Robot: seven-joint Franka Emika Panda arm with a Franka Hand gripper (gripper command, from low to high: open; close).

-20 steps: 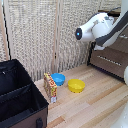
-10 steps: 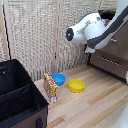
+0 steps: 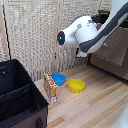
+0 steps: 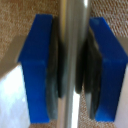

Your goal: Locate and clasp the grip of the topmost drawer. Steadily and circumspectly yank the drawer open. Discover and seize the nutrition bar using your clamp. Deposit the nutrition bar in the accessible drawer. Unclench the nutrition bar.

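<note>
Nearest, along the exterior view's left edge, stands a black boxy bin (image 3: 17,95) with its dark inside showing. Just beside its right corner the nutrition bar (image 3: 50,88), a flat orange-yellow packet with red and white print, stands upright on the pale wooden table top, untouched. Close behind it sits a round blue bowl (image 3: 58,79), with a round yellow bowl (image 3: 76,85) just to the right. Farther back and to the right, the bulky white robot arm (image 3: 82,31) reaches toward the grey-brown dresser, where the topmost drawer (image 3: 114,44) lies largely behind the arm. Over the last second the arm's white body has swung leftward in the exterior view, which I read as the pull on the drawer being under way. The wrist view backs this: the clamp (image 4: 70,65), blue blocks with dark pads (image 4: 54,65), is closed narrowly around a shiny metal handle bar (image 4: 73,30), touching it on both sides. The packet's turn comes once the drawer is open.
</note>
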